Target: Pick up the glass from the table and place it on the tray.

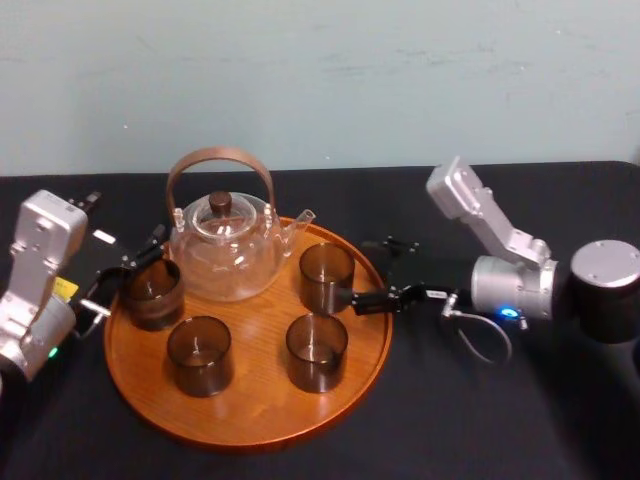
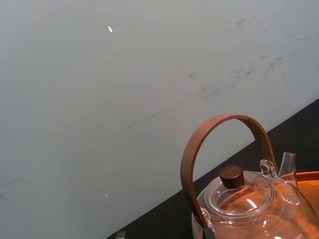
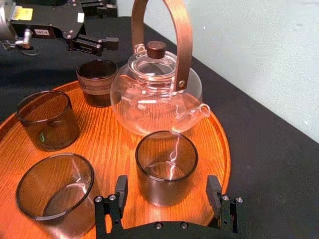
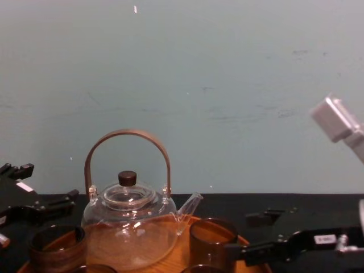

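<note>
My right gripper holds nothing, fingers spread on both sides of a glass on the tray. The left gripper, centre-left, is spread too. The table is black, the wall pale.

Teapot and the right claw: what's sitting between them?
A dark smoky glass cup, standing on the round orange-brown wooden tray. The right wrist view shows it between the clear glass teapot and the right claw, whose open fingers flank it.
</note>
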`<action>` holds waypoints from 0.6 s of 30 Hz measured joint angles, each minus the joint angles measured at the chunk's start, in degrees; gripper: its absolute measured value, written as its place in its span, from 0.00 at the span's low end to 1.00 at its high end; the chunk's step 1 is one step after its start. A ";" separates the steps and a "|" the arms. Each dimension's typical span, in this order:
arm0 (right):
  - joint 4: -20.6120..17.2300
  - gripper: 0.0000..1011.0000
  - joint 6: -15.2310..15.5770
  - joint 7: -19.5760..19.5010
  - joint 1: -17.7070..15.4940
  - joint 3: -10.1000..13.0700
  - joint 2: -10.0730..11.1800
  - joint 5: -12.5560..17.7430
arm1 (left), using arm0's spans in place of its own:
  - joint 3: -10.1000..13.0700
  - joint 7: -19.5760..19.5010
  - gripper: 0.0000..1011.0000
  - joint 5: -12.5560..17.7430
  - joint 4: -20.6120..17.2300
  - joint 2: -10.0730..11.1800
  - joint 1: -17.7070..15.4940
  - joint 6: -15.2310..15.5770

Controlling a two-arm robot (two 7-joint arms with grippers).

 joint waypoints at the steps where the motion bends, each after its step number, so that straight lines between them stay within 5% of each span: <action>1: -0.64 0.99 0.09 -0.01 -0.34 0.17 0.47 0.21 | 0.00 0.00 0.99 0.00 0.00 0.00 0.00 0.00; 12: -10.49 0.99 -0.57 -1.11 -6.36 4.06 7.66 4.27 | 0.00 0.00 0.99 0.00 0.00 0.00 0.00 0.00; 18: -14.01 0.99 -2.58 -3.22 -9.69 6.76 9.89 6.38 | 0.00 0.00 0.99 0.00 0.00 0.00 0.00 0.00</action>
